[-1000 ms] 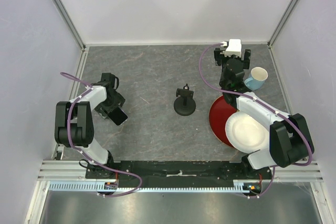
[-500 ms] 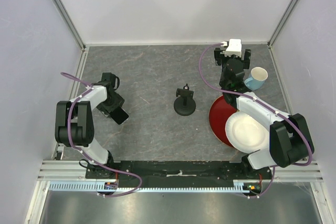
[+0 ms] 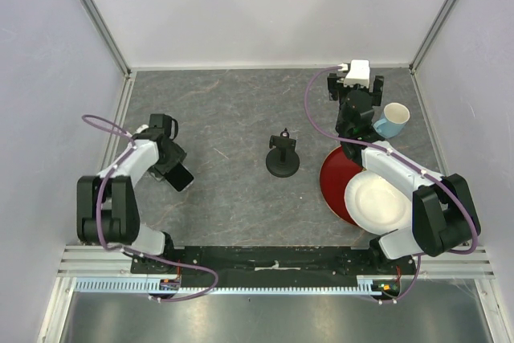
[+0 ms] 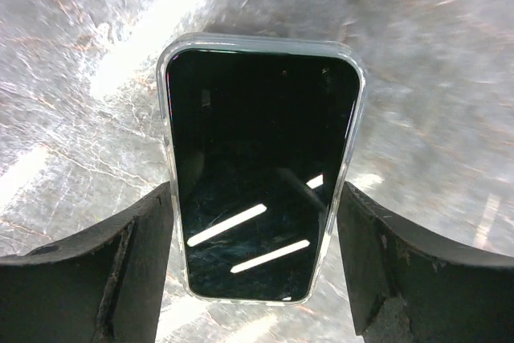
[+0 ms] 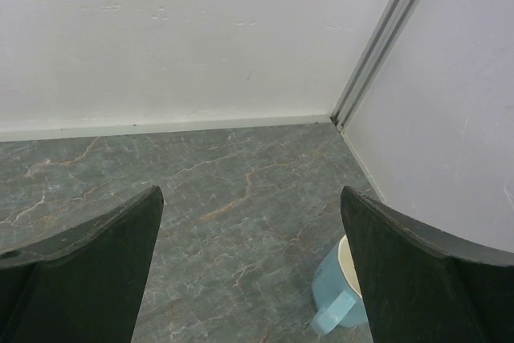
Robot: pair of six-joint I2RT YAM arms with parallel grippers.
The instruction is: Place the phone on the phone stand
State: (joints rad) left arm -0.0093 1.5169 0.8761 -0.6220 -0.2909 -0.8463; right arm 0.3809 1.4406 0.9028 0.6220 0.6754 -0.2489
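Note:
The phone (image 4: 261, 166) is a black slab in a clear case, lying between my left gripper's (image 4: 255, 192) fingers, which press on its two long edges. In the top view the phone (image 3: 181, 176) sticks out of my left gripper (image 3: 173, 166) at the table's left side; I cannot tell whether it rests on the table. The phone stand (image 3: 283, 159) is black with a round base and stands upright at the table's centre, well to the right of the phone. My right gripper (image 3: 356, 87) is open and empty at the back right, and also shows in the right wrist view (image 5: 250, 195).
A light blue cup (image 3: 392, 120) stands by the right wall, just right of my right gripper, and shows in the right wrist view (image 5: 345, 293). A red plate (image 3: 333, 178) with a white plate (image 3: 376, 201) on it lies under my right arm. Walls enclose three sides of the table.
My left arm has drawn back to the left with its elbow lowered; the gripper and the phone have risen slightly. My right arm has not moved.

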